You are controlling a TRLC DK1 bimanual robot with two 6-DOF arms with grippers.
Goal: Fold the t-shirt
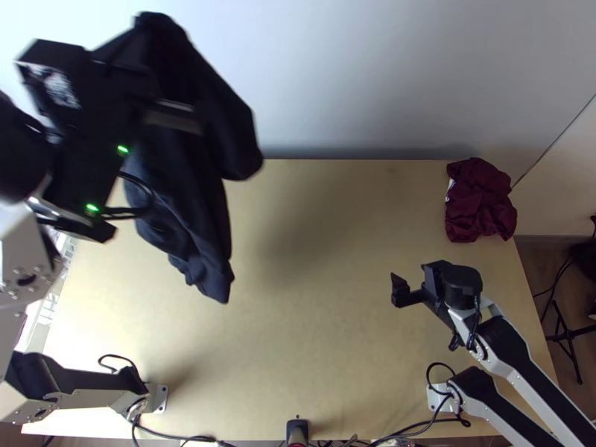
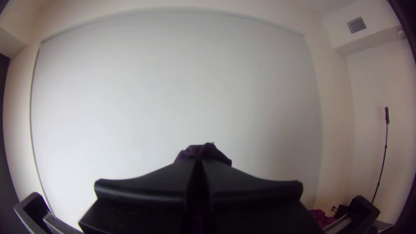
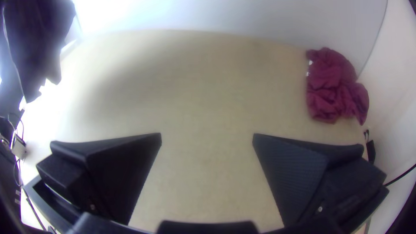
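Left end effector (image 2: 199, 164) clenches the lifted dark t-shirt (image 1: 190, 171) near the table's (image 1: 335, 335) far-left corner. Right end effector (image 3: 207, 139) gapes empty. Spreading and folding seemingly remain.

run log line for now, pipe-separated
left gripper: shut on dark cloth, held up | right gripper: open, empty | maroon cloth: bunched on table, far right
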